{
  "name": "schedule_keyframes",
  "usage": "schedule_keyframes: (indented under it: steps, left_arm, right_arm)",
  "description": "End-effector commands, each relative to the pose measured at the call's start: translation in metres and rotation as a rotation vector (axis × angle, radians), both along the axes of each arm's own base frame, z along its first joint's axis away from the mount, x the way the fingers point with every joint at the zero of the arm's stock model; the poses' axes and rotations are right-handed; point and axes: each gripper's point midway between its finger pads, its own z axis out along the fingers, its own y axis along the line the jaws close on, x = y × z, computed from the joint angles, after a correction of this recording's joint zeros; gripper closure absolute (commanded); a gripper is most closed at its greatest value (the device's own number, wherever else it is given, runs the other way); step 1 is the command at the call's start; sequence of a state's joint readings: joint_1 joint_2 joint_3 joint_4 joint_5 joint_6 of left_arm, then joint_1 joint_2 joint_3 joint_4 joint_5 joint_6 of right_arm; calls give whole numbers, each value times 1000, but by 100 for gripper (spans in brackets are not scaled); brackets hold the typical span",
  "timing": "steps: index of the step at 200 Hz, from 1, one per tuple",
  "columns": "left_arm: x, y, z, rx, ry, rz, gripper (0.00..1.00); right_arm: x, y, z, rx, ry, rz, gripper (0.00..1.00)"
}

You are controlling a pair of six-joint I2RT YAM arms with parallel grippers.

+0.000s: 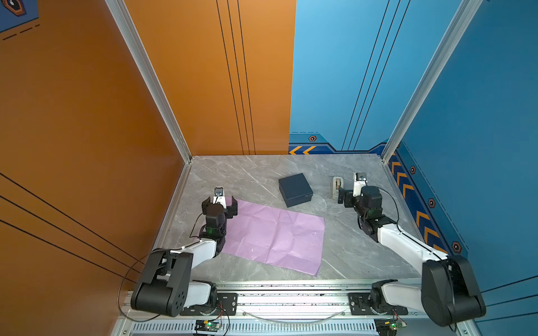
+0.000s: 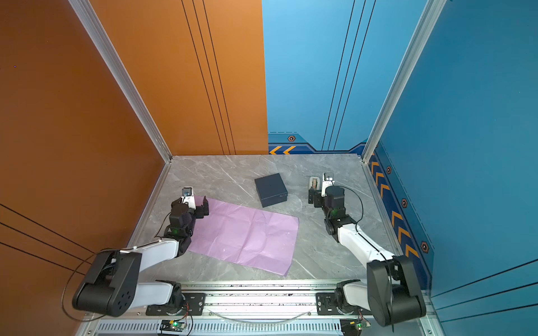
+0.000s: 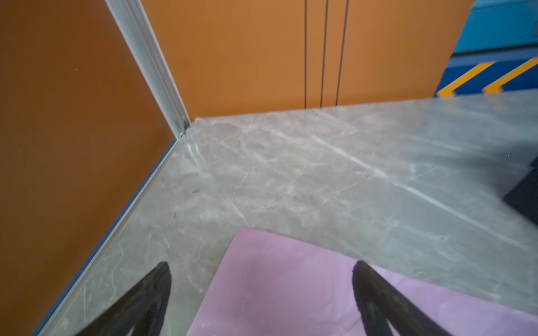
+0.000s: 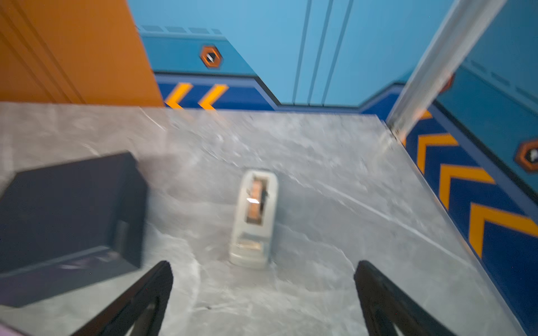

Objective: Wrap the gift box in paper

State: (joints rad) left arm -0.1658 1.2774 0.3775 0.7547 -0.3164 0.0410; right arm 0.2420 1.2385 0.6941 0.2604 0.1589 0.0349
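The left end effector (image 1: 220, 205) (image 2: 190, 203) hangs with its jaws spread wide and nothing between them, above the far left corner of the large, creased lilac-purple sheet of paper (image 1: 273, 235) (image 2: 244, 235). The paper lies flat on the grey marble-patterned counter (image 1: 247, 174). In the left wrist view one black finger (image 3: 375, 291) stands over the paper (image 3: 291, 285) and the other over bare counter beside the sheet's edge. The tips do not touch the surface.

The small matte dark navy square gift box (image 1: 295, 189) (image 2: 270, 189) sits lid on, ahead and to the right of this end effector (image 3: 262, 266), near the paper's far edge but not on it. Only a blurred corner of the box (image 3: 524, 195) reaches the left wrist view.

The right end effector (image 1: 349, 197) (image 2: 317, 197) (image 4: 263, 264) is also spread wide and empty. Straight ahead of its fingers, close by, stands a small beige plastic tape dispenser (image 1: 336, 186) (image 2: 313, 183) (image 4: 254, 221) with a brownish roll in its slot. The gift box (image 4: 67, 209) lies to this end effector's left, apart from the dispenser.

A pale mark on the box's near side face is too small and blurred to read.
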Motion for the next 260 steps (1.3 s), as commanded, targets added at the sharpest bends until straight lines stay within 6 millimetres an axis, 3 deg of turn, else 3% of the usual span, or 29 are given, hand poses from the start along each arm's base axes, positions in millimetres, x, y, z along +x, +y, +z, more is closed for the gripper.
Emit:
schedule_keyframes:
  steps: [1, 19, 39, 101, 138, 161, 200, 260]
  left_arm:
    - [-1, -5, 29, -63, 0, 2, 2]
    - [-5, -12, 41, -175, 54, -1, 2]
    - [-13, -21, 41, -246, 138, -9, 2]
    - [-46, -40, 9, -397, 386, -25, 2]
    - [-56, -41, -2, -410, 456, -16, 2]
    - [-59, -39, -6, -412, 477, -10, 2]
    - [-60, -39, -4, -435, 464, -16, 2]
    - [-59, -42, -14, -451, 483, -22, 2]
  right_arm:
    - [-35, 22, -15, -48, 193, 26, 0]
    - [-51, 54, -4, -15, 253, 88, 0]
    - [-73, 90, -6, 12, 336, 155, 0]
    - [-169, 213, -57, 104, 609, 341, 0]
    - [-213, 251, -77, 166, 735, 382, 4]
    - [-243, 280, -99, 260, 869, 444, 19]
    - [-281, 293, -130, 207, 1009, 469, 24]
    - [-303, 294, -154, 174, 1124, 487, 24]
